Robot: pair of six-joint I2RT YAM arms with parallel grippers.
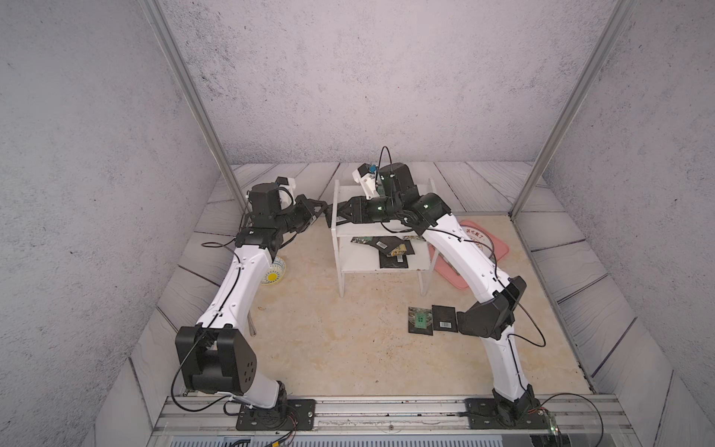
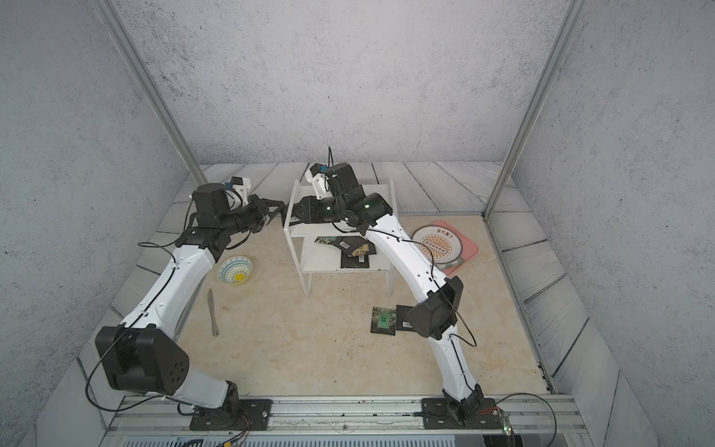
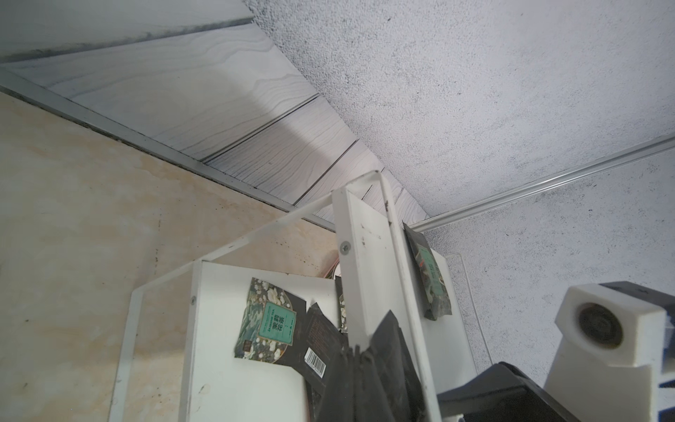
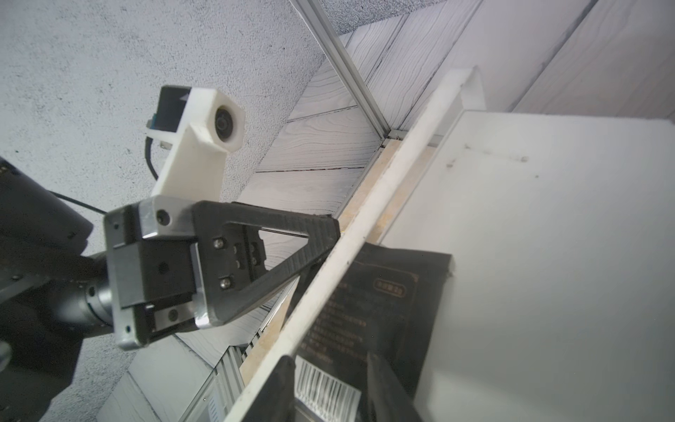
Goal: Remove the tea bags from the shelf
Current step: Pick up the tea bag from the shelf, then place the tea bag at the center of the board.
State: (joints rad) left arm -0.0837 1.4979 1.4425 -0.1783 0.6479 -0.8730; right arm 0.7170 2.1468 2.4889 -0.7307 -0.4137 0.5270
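Observation:
The white shelf (image 1: 360, 263) (image 2: 321, 259) (image 3: 369, 255) (image 4: 548, 255) stands mid-table. A black tea bag (image 1: 340, 219) (image 2: 295, 220) (image 4: 383, 292) (image 3: 387, 350) lies on its upper tier and pokes past the left side edge. There my left gripper (image 1: 327, 207) (image 2: 284, 207) (image 3: 359, 350) (image 4: 334, 228) is shut on it. My right gripper (image 1: 338, 216) (image 2: 296, 216) (image 4: 330, 387) is open, its fingers either side of the same bag's barcode end. Several tea bags (image 1: 392, 247) (image 2: 354, 249) (image 3: 268, 321) lie on the lower tier, one more (image 3: 431, 281) on the upper. Two tea bags (image 1: 421, 320) (image 2: 384, 320) lie on the table.
A pink tray (image 1: 499, 247) (image 2: 466, 247) holding a round plate sits right of the shelf. A patterned bowl (image 1: 274, 271) (image 2: 235, 269) and a knife (image 2: 212, 313) lie left of it, near my left arm. Walls enclose the table on three sides.

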